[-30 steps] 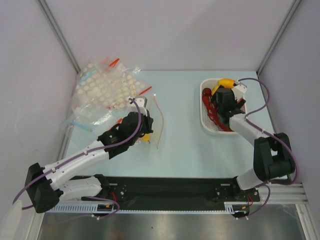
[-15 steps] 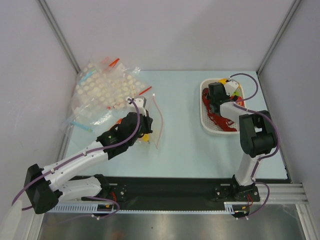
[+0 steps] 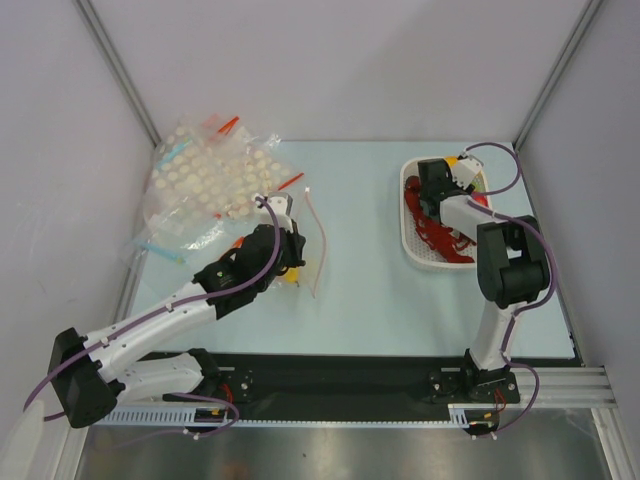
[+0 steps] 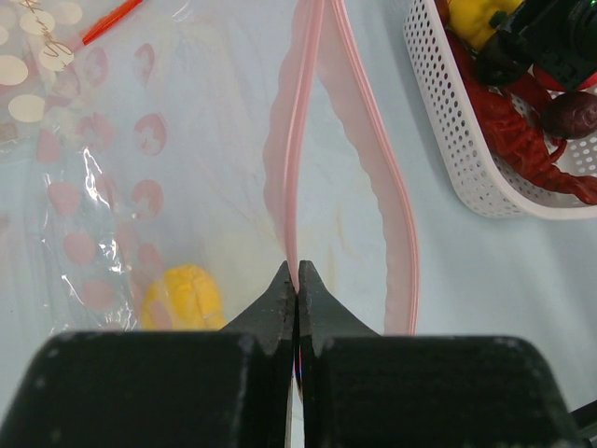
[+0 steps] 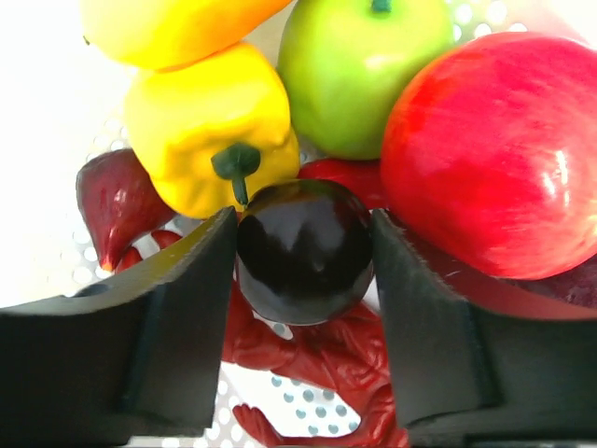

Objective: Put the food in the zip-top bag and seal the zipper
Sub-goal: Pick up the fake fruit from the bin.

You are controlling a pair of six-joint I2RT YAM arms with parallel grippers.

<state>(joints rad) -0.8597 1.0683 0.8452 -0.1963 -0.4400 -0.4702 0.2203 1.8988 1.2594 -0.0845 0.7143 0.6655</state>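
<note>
My left gripper (image 4: 297, 278) is shut on the pinkish-red zipper (image 4: 300, 140) of the zip-top bag (image 3: 305, 250), which lies flat on the table with its mouth open in a loop. A yellow toy food (image 4: 182, 297) lies inside the bag. My right gripper (image 5: 303, 224) is down in the white basket (image 3: 412, 245), its jaws closed against both sides of the dark purple round fruit (image 5: 303, 250). Around the fruit lie the yellow bell pepper (image 5: 210, 121), green apple (image 5: 359, 65), red apple (image 5: 494, 149), mango (image 5: 168, 23) and red lobster (image 5: 317, 364).
A pile of clear bags printed with white dots (image 3: 210, 180) lies at the back left, next to the zip-top bag. The basket also shows in the left wrist view (image 4: 466, 159), to the right of the bag. Grey walls stand on both sides.
My right arm has folded in and the gripper has moved down into the back of the basket, onto the dark purple fruit. The left arm has stayed on the zipper.
</note>
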